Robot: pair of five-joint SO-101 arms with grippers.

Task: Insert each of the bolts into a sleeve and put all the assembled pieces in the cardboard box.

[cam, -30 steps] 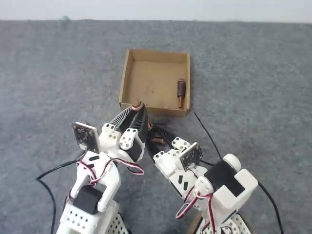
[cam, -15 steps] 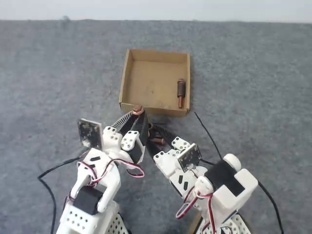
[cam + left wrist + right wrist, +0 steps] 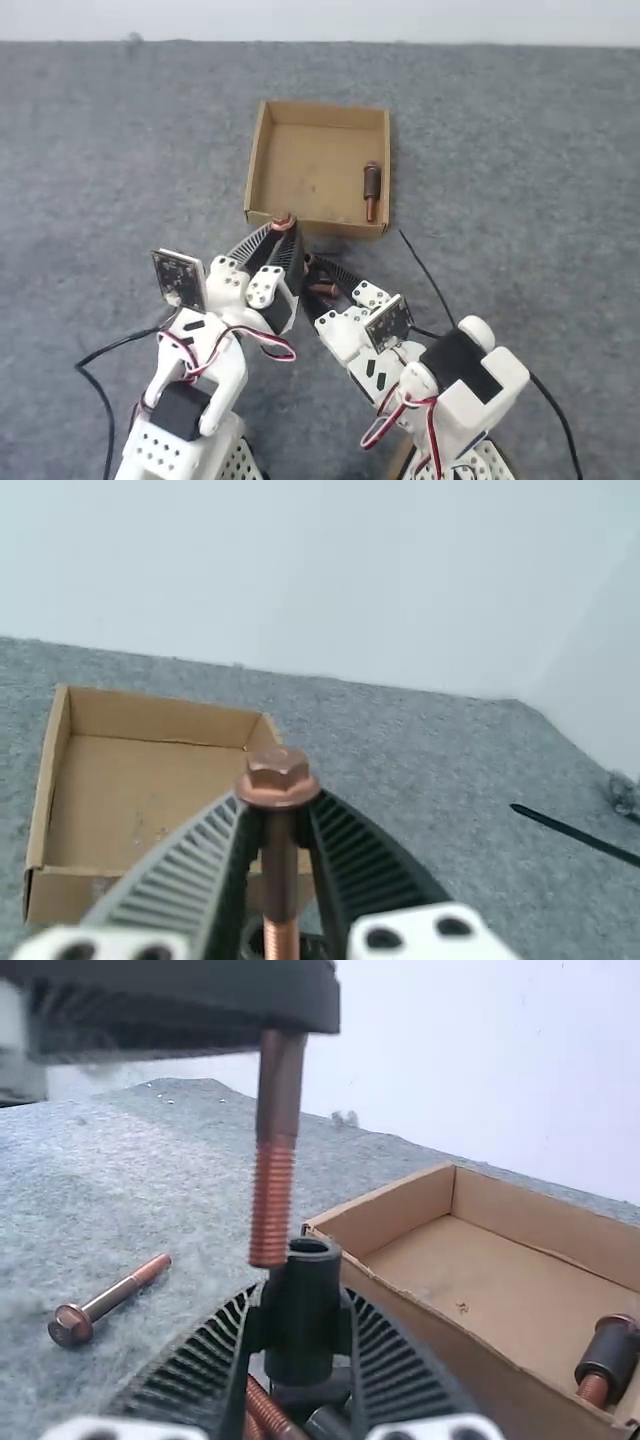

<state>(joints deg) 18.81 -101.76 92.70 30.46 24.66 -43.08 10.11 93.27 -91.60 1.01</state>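
Copper bolt, head uppermost and shank hanging straight down, clamped just below the hexagonal head by the left gripper, whose ribbed jaws are closed onto the shank. Holding it this high leaves the threaded end free to enter a bore.

Black sleeve, upright with its open mouth facing up, pinched at mid-height between the nearly closed jaws of the right gripper. It is held this way to present the hole to the bolt above. The bolt's threaded tip sits at about the level of the mouth and just beside it, not yet inside. By this reading the step in hand is alignment, and a small sideways correction is needed before lowering.

Both grippers meet just in front of the near wall of the cardboard box, so a finished part has little way to travel. One assembled piece already lies inside, against the box's right wall. A loose bolt lies flat on the desk, well apart from the box, so at least one more insertion appears to remain.

The desk is covered in grey, felt-like carpet. A thin black cable trails across it beside the right arm. A plain white wall closes the far side.
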